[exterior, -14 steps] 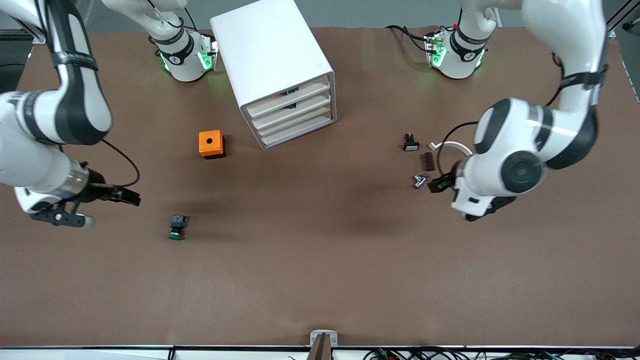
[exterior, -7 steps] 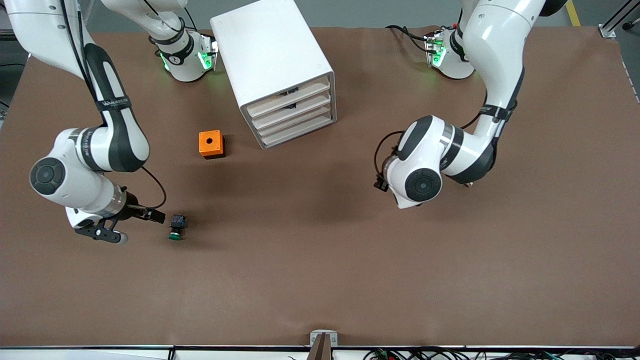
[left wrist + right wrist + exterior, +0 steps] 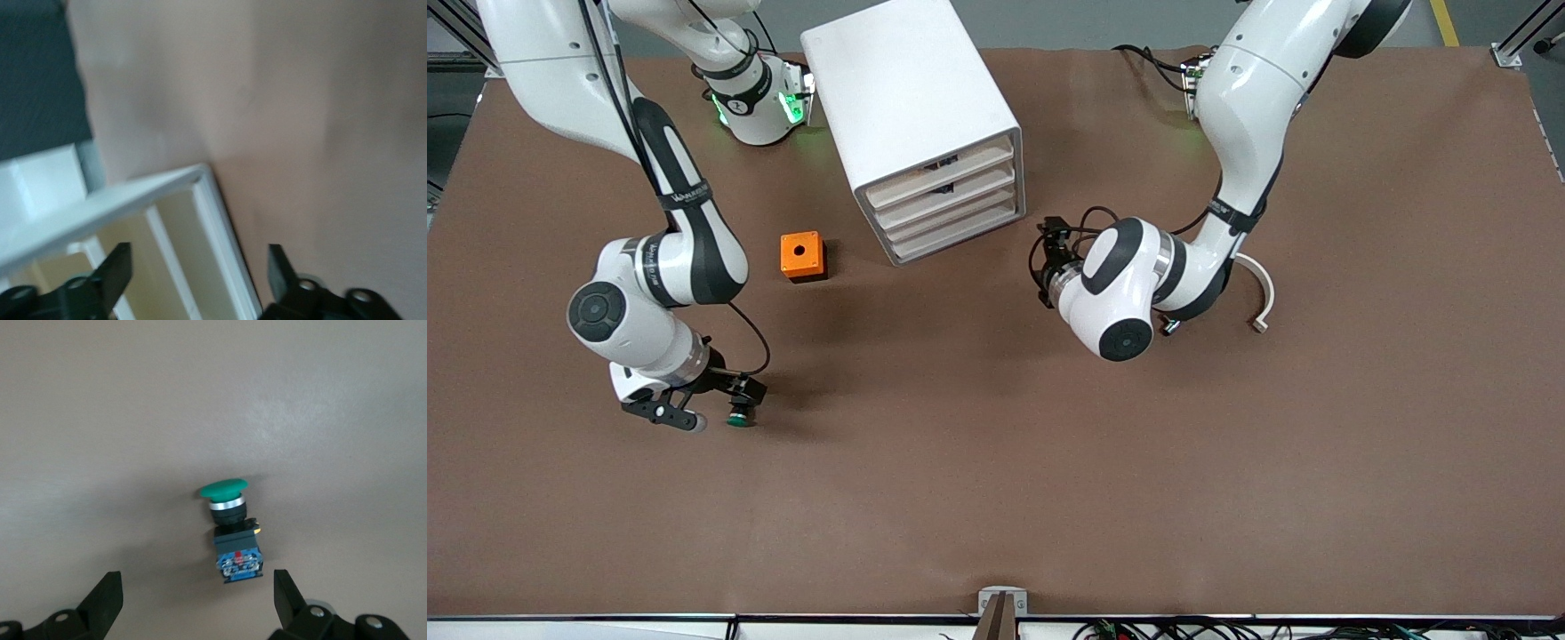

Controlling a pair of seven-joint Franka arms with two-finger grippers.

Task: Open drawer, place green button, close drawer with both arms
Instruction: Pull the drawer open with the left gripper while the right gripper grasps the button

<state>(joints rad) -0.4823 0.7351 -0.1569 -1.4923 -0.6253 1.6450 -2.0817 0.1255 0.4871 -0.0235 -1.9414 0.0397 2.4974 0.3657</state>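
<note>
- So in about a second the right gripper (image 3: 740, 389) had come down from close by and ended up right over the button (image 3: 738, 414), fingers spread wide and holding nothing
- The right wrist view showed it nicely: the button (image 3: 233, 529) lay on its side on the table (image 3: 996, 498) between the two open fingertips (image 3: 107, 597), green cap pointing away from the camera, not touched yet
- The button itself hadn't budged the whole time, it sat nearer the front camera than the orange cube (image 3: 802, 256) and well apart from the cabinet (image 3: 914, 124)
- Meanwhile the left gripper (image 3: 1051, 258) had travelled from the clutter at the left arm's end of the table to just beside the cabinet's drawer fronts, also open and empty
- The left wrist view had the cabinet's (image 3: 133, 220) white front frame filling the space between its open fingers (image 3: 117, 273), pretty blurry, so I couldn't tell which drawer (image 3: 951, 222) it was lined up with
- All four drawers looked shut
- My read: both arms were still on their approach, one for the drawer pull, one for the button pick, nothing actually done yet
- Next bit probably needed the left fingers to catch a drawer lip cleanly, and the right to close on the dark body, not the rounded cap
</note>
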